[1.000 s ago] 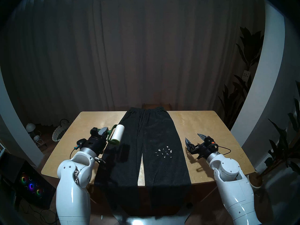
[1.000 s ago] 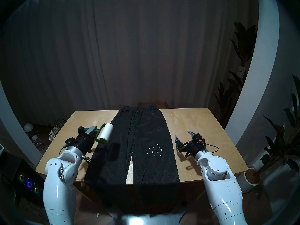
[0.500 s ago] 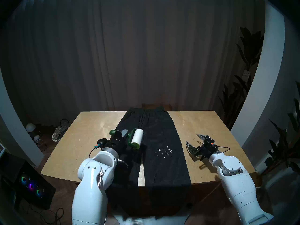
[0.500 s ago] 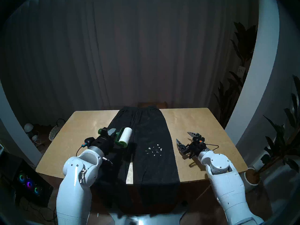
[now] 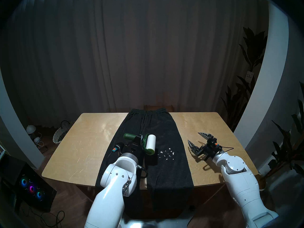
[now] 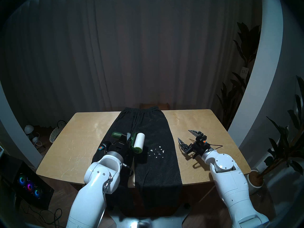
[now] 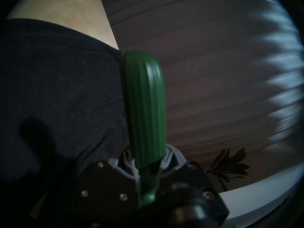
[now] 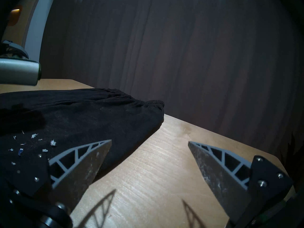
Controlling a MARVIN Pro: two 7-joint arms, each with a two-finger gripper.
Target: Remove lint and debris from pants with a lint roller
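The lint roller (image 5: 150,144) is being held by its handle in the closed left claw (image 5: 139,139), mid-frame, above the pants (image 5: 164,170) — just left of the lint and debris (image 5: 166,153). A lowering onto the flecks is being called for next; the right claw (image 5: 195,139) is being kept wide open and empty over the counter (image 5: 79,148).

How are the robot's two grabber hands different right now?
The left gripper is shut on the lint roller; the right gripper is open and holds nothing. The left gripper is over the dark pants, beside the white lint flecks; the right gripper is over bare wooden table, beside the pants. Both have black bodies with grey fingers.
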